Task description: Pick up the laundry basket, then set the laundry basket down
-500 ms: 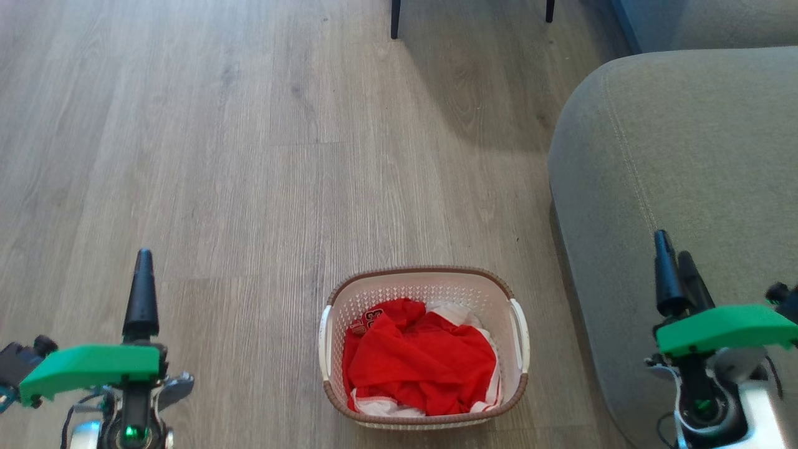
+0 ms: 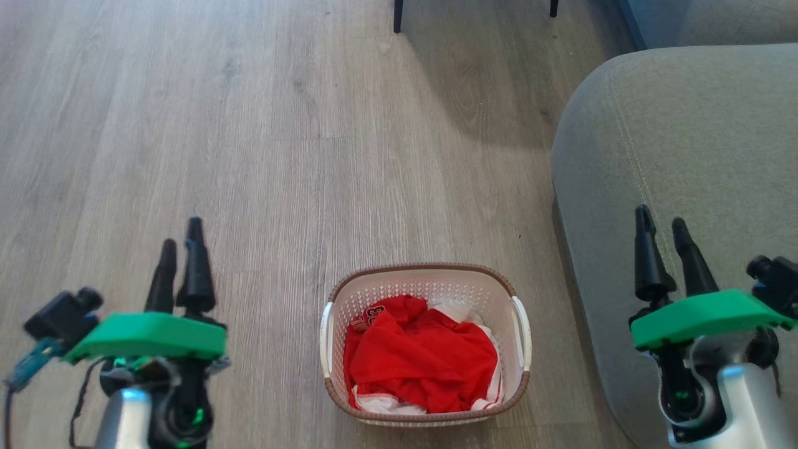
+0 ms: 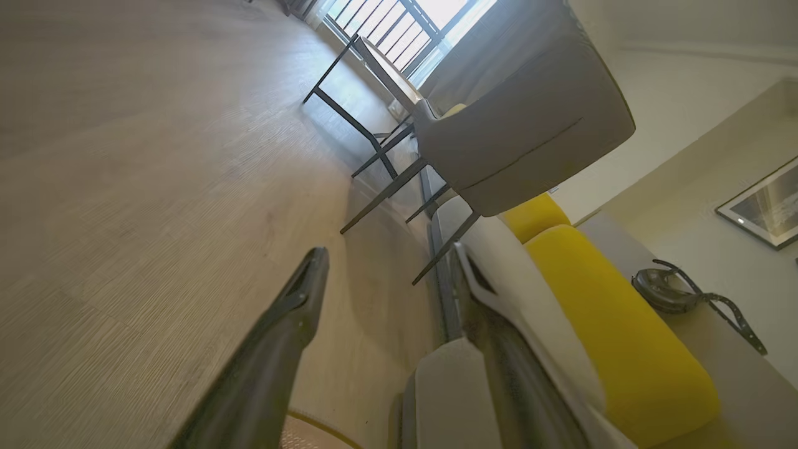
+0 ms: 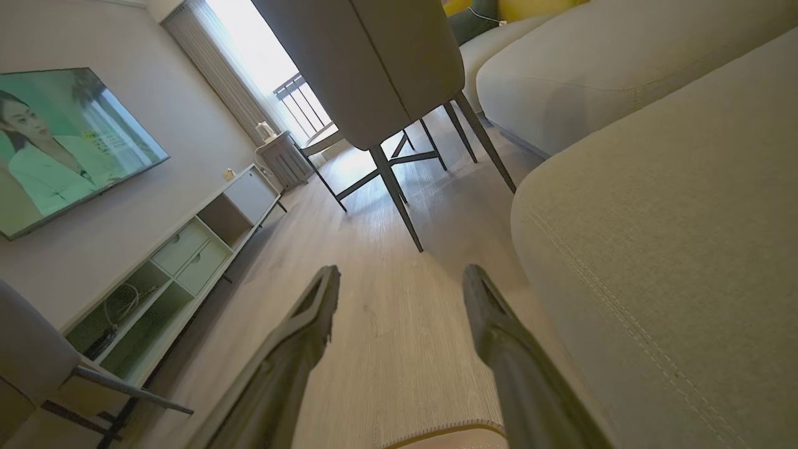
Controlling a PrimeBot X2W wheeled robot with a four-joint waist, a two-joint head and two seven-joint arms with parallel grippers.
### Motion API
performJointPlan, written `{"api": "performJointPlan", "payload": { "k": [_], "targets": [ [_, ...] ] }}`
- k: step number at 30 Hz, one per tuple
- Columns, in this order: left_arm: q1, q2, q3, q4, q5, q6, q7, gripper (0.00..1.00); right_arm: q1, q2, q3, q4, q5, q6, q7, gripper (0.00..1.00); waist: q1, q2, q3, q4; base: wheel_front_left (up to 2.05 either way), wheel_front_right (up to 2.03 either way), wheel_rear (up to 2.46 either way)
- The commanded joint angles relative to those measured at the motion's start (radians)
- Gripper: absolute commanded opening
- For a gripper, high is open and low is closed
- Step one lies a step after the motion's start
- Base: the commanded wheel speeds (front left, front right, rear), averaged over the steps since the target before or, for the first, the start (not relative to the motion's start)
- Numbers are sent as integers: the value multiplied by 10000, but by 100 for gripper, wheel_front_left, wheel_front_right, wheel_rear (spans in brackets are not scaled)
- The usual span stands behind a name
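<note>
The laundry basket [image 2: 426, 279], cream perforated plastic with a brown rim and white side handles, stands on the wooden floor at the lower middle of the head view, holding red and white clothes [image 2: 421, 358]. My left gripper [image 2: 181, 246] hovers open to the basket's left, apart from it, fingers empty. Off to the right, over the sofa's edge, my right gripper [image 2: 662, 226] is open and holds nothing. A sliver of the basket's rim [image 3: 324, 427] peeks in at the bottom of the left wrist view, and the rim [image 4: 446, 433] also appears at the bottom of the right wrist view.
A grey sofa [image 2: 686, 143] fills the right side, close to the basket. A grey chair [image 4: 374, 56] on thin dark legs stands farther ahead. A TV cabinet [image 4: 187, 249] and wall screen [image 4: 68, 137] lie across the room. Open wooden floor [image 2: 218, 125] spreads ahead and left.
Both arms have turned at the wrist and shifted inward and forward: the left gripper moved right toward the basket, the right gripper moved slightly left and up. The basket has stayed put.
</note>
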Motion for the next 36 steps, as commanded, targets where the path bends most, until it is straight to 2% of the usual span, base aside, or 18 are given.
{"api": "performJointPlan", "payload": {
  "k": [1,5,10,15,24,26,36],
  "targets": [
    [-596,104,-158,-509,830,267,-160,100,-620,-254,302,-551,-587,43,-177,100,0,0,5,9,0,0,0],
    [-660,106,-604,-595,1689,606,-248,100,-655,-293,459,-643,-1033,44,-264,100,0,0,30,11,0,0,0],
    [-760,131,-1455,-436,3187,1342,-394,100,-670,-418,798,-574,-1706,47,-410,100,0,0,45,-9,0,0,0],
    [-898,394,-2181,-286,3891,2002,-540,100,-608,-369,850,-247,-2294,50,-556,100,0,0,0,-64,0,0,0],
    [-1116,816,-3367,218,4916,2488,-804,100,-602,-364,1289,323,-3672,55,-820,100,0,0,-82,-168,0,0,0],
    [-1179,836,-3513,278,5164,2724,-863,100,-626,-369,1371,378,-3894,56,-878,100,0,0,-87,-171,0,0,0],
    [-1477,1002,-4236,-178,6254,3471,-1156,100,-688,-236,1616,246,-4593,62,-1171,100,0,0,-41,-166,0,0,0]
  ]
}}
